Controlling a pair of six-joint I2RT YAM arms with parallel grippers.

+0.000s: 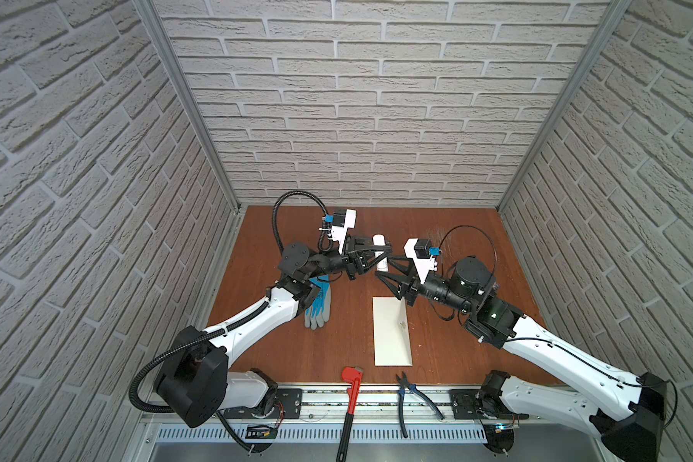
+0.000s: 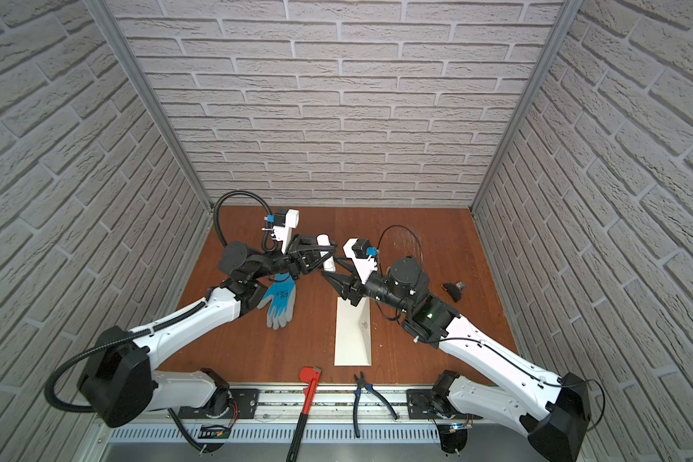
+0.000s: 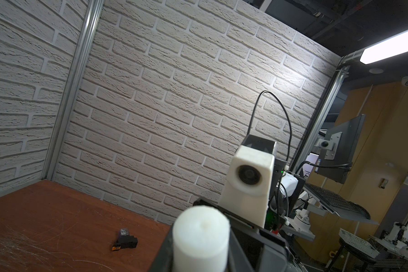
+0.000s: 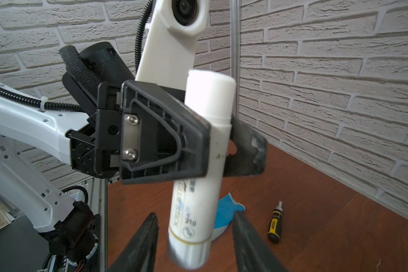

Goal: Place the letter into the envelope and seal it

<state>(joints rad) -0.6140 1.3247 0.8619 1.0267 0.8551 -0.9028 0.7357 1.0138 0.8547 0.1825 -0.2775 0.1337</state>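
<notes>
Glue stick (image 4: 198, 164) sits gripped in left pincer (image 4: 212, 146) (right pincer (image 4: 194, 214) gapes).

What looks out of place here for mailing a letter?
A red pipe wrench and pliers lie half off the table, across the metal rail at its front edge. A blue-grey work glove lies left of the envelope. None suits paperwork.

glove (image 1: 317, 306), envelope (image 1: 389, 338) apart, bare table (image 1: 349, 332) between

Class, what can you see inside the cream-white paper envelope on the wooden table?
Nothing inside shows. The cream-white paper envelope lies flat on the brown wooden table; its opaque paper covers whatever it may hold.
</notes>
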